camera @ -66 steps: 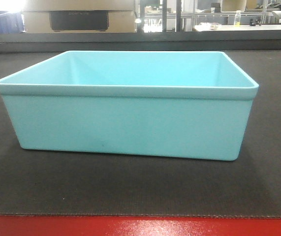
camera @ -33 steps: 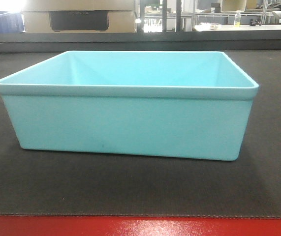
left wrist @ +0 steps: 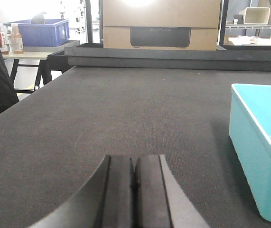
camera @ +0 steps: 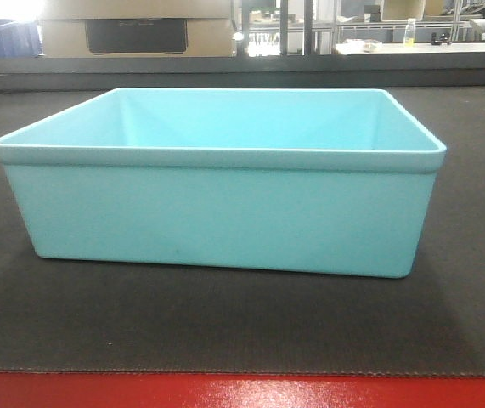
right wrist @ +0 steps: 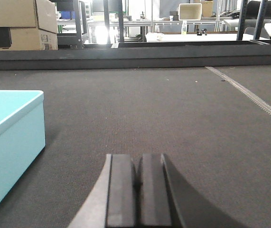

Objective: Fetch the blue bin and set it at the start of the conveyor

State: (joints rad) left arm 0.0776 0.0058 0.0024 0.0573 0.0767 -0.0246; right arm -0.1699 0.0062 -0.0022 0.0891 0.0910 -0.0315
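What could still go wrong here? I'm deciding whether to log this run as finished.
The blue bin already sits on the conveyor start, empty, with both grippers shut and apart from it.
1. Left gripper and right gripper hang low over the belt either side; a sideways swing could knock the bin.
2. They could scrape the belt.

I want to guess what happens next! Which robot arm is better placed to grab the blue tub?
Neither clearly. The blue bin sits on the conveyor belt between them; the left gripper and the right gripper are both shut, off it, on opposite sides.
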